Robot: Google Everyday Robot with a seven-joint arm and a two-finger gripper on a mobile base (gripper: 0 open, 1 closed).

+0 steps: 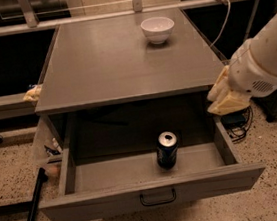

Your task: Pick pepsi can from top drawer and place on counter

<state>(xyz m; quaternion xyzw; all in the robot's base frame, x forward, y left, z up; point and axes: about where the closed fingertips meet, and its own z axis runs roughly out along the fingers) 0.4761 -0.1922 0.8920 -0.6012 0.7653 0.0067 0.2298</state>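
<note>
Speckled floor (6, 179) runs under and around the counter (113, 65), a grey matte metal top that fills the middle of the single camera view. Dark shelving and a rail lie behind the counter. A white cable (221, 19) hangs down past its far right corner. On the counter, toward its far right, stands a white bowl (157, 29); the rest of the top is plain grey. A black pole (32, 211) leans on the floor off the counter's front left corner.

Below the counter's front edge the top drawer (152, 181) is pulled well out, with its dark bar handle (158, 197) facing the camera. The pepsi can (167, 150) stands upright on the drawer floor, out beyond the counter's front edge and a little right of its middle, silver top up.

The gripper (225, 96), cream-coloured at the end of the white arm (265, 59), hangs just off the counter's front right corner, above the drawer's right wall. It is apart from the can and has nothing in its hold. Whether it is open or closed cannot be told.

By my reading, the drawer is open and the approach is under way. Left to do: reaching down to the can, grasping it, lifting it clear and setting it on the counter.
</note>
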